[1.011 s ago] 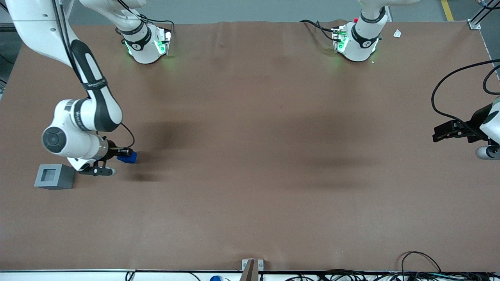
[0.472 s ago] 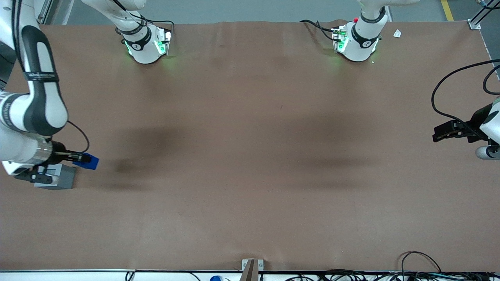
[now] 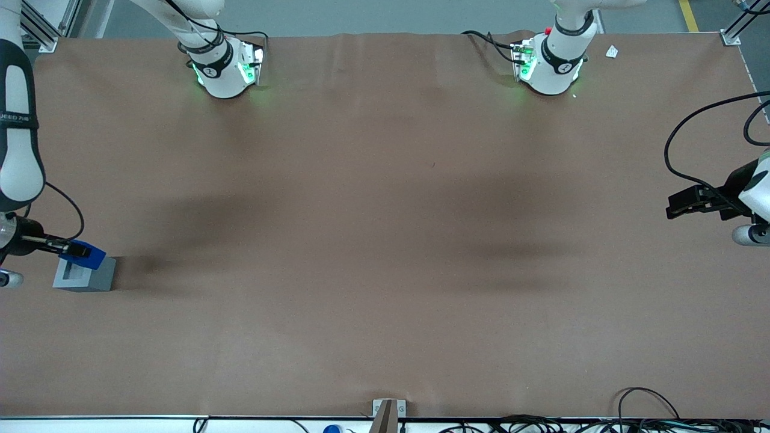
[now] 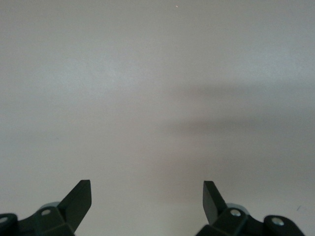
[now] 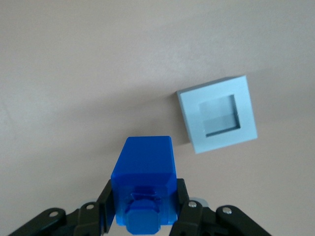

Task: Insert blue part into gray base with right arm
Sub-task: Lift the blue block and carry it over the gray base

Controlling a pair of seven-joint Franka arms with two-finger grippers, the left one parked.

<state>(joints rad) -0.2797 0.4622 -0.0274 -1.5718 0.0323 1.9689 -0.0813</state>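
Gray base (image 3: 84, 274) sits on the brown table (image 3: 385, 240) toward the working arm's end, nearest of the task things to the front camera. Square recess in its top face is open; wrist view shows the gray base (image 5: 217, 114) with only its own pale floor and shadow inside.

Blue part (image 3: 83, 254) is held in the air, overlapping the base's edge farthest from the front camera, not in the recess. In the wrist view the blue part (image 5: 143, 179) is apart from the base, with bare table between them.

Gripper (image 3: 66, 247) is well above the table, to one side of the base; its fingers are closed onto the blue part, one black finger (image 5: 183, 196) pressed to each flank. Right arm (image 3: 18, 138) rises from there along the table edge.
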